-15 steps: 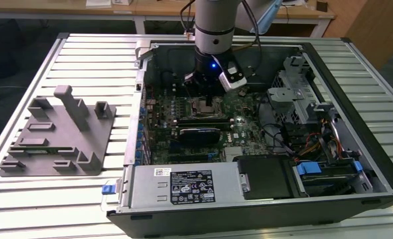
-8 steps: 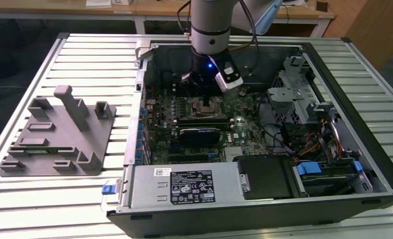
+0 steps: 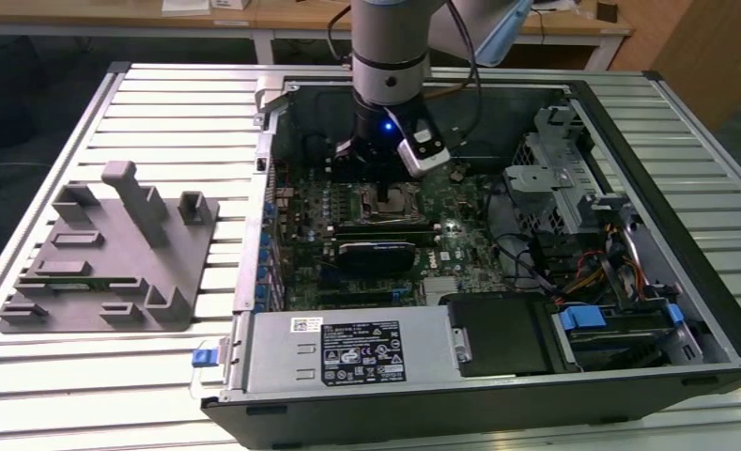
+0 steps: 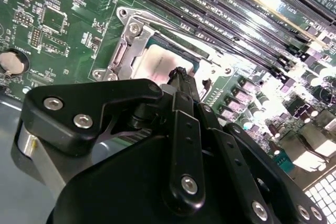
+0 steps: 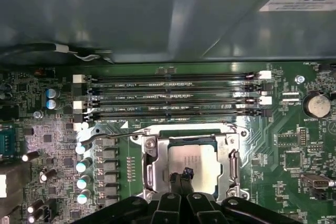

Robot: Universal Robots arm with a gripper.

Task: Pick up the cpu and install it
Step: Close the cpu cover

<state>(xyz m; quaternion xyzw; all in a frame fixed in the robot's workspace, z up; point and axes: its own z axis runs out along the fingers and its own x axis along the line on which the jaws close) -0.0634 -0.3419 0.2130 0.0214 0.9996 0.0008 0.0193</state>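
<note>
Gripper (image 5: 181, 176), fingers pressed together, hangs over the cpu (image 5: 200, 161) in its socket (image 5: 148, 169). Memory slots (image 5: 173, 96) and capacitors (image 5: 82, 167) flank it.

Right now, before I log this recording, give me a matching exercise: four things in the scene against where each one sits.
Things:
1. cpu
2. gripper
3. grey rack
4. round battery

Places:
A. on the slatted table, outside the computer case
B. on the green board, past the ends of the memory slots
C. inside the metal socket frame
D. just above the socket, shut

Pairs: 1-C, 2-D, 3-A, 4-B
</note>
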